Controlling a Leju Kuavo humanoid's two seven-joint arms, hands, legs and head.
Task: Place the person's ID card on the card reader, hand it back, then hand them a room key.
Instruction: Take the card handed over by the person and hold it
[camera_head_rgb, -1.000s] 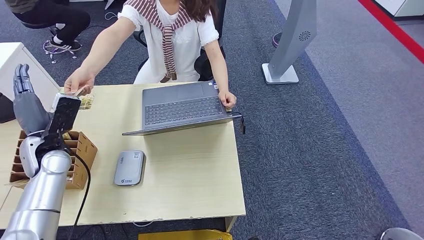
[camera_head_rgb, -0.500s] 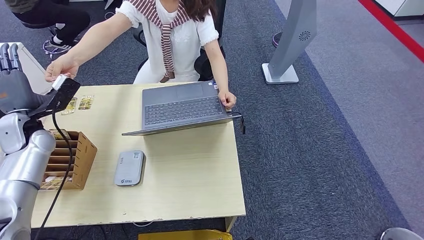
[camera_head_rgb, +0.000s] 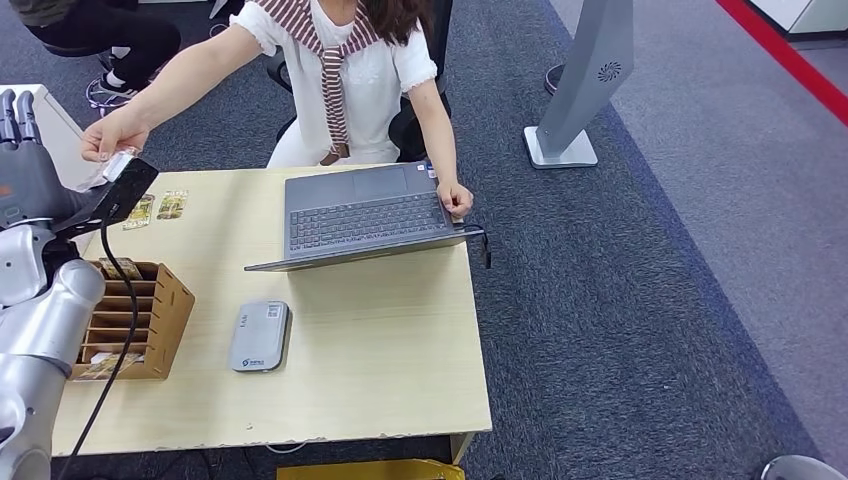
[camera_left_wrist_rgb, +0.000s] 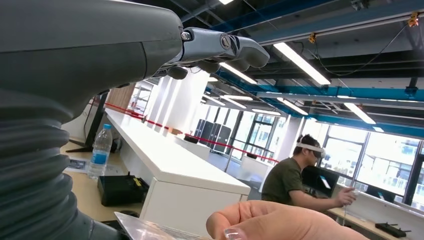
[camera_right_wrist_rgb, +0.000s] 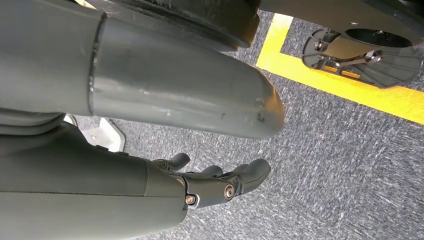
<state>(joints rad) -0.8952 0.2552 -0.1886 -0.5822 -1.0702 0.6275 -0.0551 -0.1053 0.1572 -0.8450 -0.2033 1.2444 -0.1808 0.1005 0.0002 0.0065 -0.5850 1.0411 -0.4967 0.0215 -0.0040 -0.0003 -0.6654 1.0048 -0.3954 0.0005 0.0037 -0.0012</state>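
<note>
Head view shows the left hand (camera_head_rgb: 28, 170) raised, fingers straight, nothing gripped; the person's hand (camera_head_rgb: 108, 138) holds a small pale card (camera_head_rgb: 119, 163) beside it. Right hand (camera_right_wrist_rgb: 210, 182) hangs, fingers loosely apart, holding nothing.

Even, bright indoor light with soft shadows; ceiling strip lights (camera_left_wrist_rgb: 300, 62) glare, and near parts blur.
</note>
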